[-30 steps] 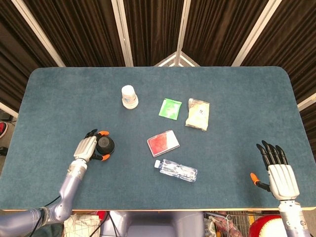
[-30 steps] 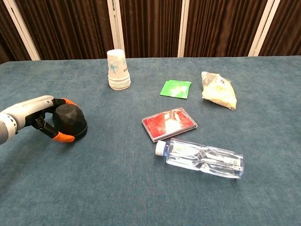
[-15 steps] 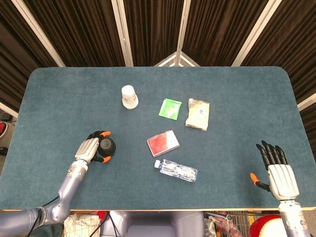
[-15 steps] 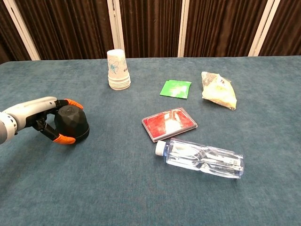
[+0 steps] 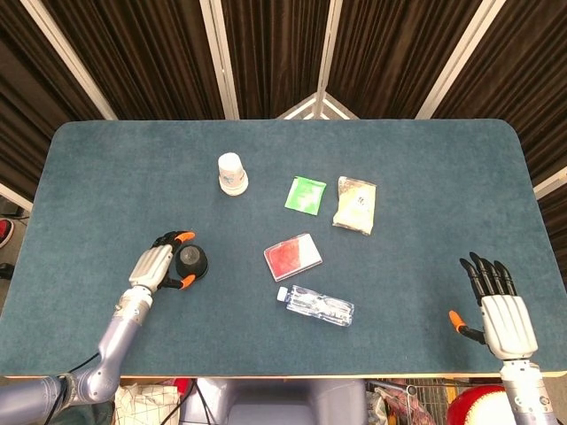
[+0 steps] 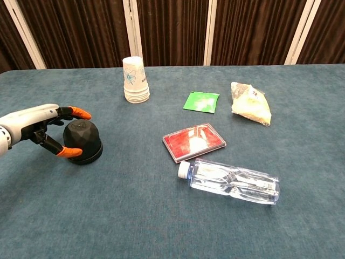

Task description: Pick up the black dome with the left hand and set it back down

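Resting upright on the blue counter [image 5: 106,177], the black dome [image 6: 82,141] sat at my left front, with my left hand [image 5: 153,267] cupped loosely around its near side. My fingers [image 6: 70,112] were spread apart: one orange tip reached over the dome's top and another sat low beside its base, and in the chest view a gap showed between the upper tip and the dome, so I was not gripping it. Whether the lower tip touched the base I could not tell. My right hand [image 5: 496,305] hovered level near the counter's right front corner, fingers straight and fanned, holding nothing. A stack of paper cups [image 6: 135,80] stood upside down farther back, beyond the dome. A green sachet [image 6: 201,101] lay flat toward the middle, with a yellowish snack bag [image 6: 249,103] just beside it on the right. Nearer to me, a red packet [image 6: 194,141] lay flat, and a clear plastic bottle [image 6: 232,180] lay on its side just in front of it, its white cap pointing left.
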Robot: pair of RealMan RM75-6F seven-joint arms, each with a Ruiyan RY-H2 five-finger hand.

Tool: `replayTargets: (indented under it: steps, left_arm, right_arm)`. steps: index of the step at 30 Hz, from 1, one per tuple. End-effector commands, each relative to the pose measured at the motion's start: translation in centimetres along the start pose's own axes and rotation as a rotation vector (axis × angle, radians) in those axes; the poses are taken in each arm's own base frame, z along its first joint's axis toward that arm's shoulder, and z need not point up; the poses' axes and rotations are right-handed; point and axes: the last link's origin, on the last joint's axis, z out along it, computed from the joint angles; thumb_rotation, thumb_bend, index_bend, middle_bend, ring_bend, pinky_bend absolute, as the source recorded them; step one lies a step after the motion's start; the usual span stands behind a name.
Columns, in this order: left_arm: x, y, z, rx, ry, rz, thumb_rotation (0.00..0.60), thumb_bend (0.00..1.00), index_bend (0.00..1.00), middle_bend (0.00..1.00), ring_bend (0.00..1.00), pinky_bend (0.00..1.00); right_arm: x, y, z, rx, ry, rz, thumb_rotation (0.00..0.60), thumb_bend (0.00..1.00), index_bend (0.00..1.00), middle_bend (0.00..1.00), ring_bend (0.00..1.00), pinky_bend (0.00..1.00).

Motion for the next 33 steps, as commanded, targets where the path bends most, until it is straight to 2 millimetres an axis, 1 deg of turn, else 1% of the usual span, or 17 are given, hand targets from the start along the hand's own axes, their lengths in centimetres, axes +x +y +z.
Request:
replayTargets:
  steps: [1, 10, 14, 20, 23, 26, 32, 33]
  left_arm:
    - [0.1, 0.2, -0.2, -0.008, 0.001, -0.001, 0.6, 0.41, 0.15, 0.12, 0.0, 0.0]
    - [0.5, 0.3, -0.6, -0.009, 0.017, -0.001, 0.6, 0.41, 0.16, 0.24, 0.0, 0.0]
    - [0.5, 0.2, -0.7, -0.002, 0.016, 0.006, 0.6, 0.47, 0.17, 0.31, 0.0, 0.0]
    - [0.6, 0.4, -0.7, 0.004, 0.037, 0.002, 0.6, 0.52, 0.19, 0.37, 0.0, 0.0]
    - [1.0, 0.8, -0.7, -0.005, 0.058, -0.024, 0.6, 0.53, 0.2, 0.38, 0.0, 0.0]
    - [1.7, 1.4, -1.1, -0.028, 0.076, -0.053, 0.6, 0.53, 0.2, 0.38, 0.0, 0.0]
    - [3.9, 3.6, -2.2, -0.1, 0.115, -0.121, 0.6, 0.53, 0.21, 0.38, 0.0, 0.0]
    - [4.1, 3.8, -2.2, -0.105, 0.117, -0.123, 0.6, 0.53, 0.22, 0.38, 0.0, 0.0]
  right_arm:
    - [0.0, 0.0, 0.1, -0.002, 0.0, 0.0, 0.6, 0.29, 0.07, 0.02, 0.07, 0.01]
    - [0.1, 0.1, -0.2, -0.004, 0.001, 0.004, 0.6, 0.29, 0.07, 0.02, 0.07, 0.01]
    - [0.1, 0.1, -0.1, -0.006, -0.003, 0.005, 0.6, 0.29, 0.07, 0.02, 0.07, 0.01]
    - [-0.2, 0.1, -0.1, -0.01, -0.009, 0.005, 0.6, 0.29, 0.07, 0.02, 0.07, 0.01]
    - [-0.3, 0.1, -0.1, -0.01, -0.008, 0.005, 0.6, 0.29, 0.07, 0.02, 0.07, 0.01]
    - [0.1, 0.1, -0.1, -0.006, 0.002, 0.008, 0.6, 0.29, 0.07, 0.02, 0.07, 0.01]
    - [0.3, 0.0, -0.2, -0.002, 0.0, 0.009, 0.6, 0.29, 0.07, 0.02, 0.07, 0.01]
    - [0.3, 0.0, -0.2, -0.003, -0.002, 0.008, 0.6, 0.29, 0.07, 0.02, 0.07, 0.01]
